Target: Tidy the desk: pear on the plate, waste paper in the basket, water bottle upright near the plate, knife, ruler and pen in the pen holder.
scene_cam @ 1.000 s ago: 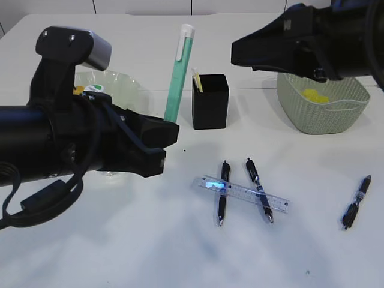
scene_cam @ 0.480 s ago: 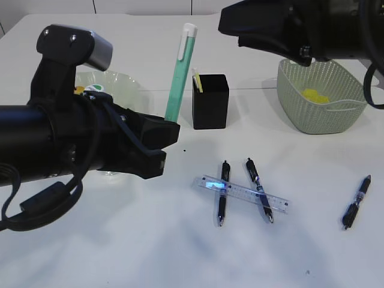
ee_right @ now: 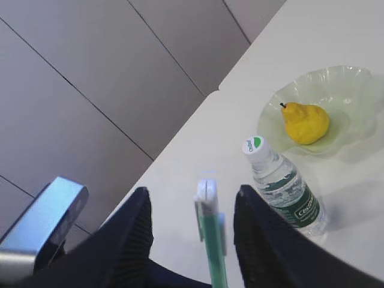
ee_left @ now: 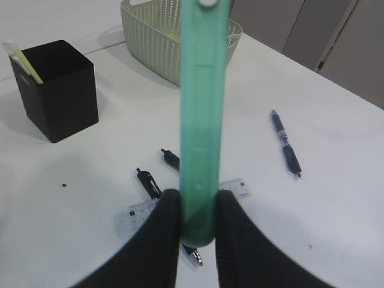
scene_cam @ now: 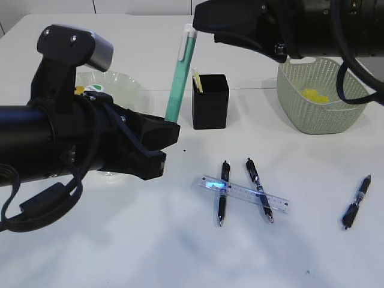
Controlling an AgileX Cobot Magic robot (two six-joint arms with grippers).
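White table (scene_cam: 150, 252); left gripper (ee_left: 198, 216) pinches green knife (ee_left: 201, 120), right gripper (ee_right: 192, 222) spread.

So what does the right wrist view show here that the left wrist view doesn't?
Only the right wrist view shows the pear on the plate, the upright water bottle beside it, and the open right gripper. Only the left wrist view shows the pen holder, basket, ruler and pens on the table. Both show the green knife, which the left gripper holds upright.
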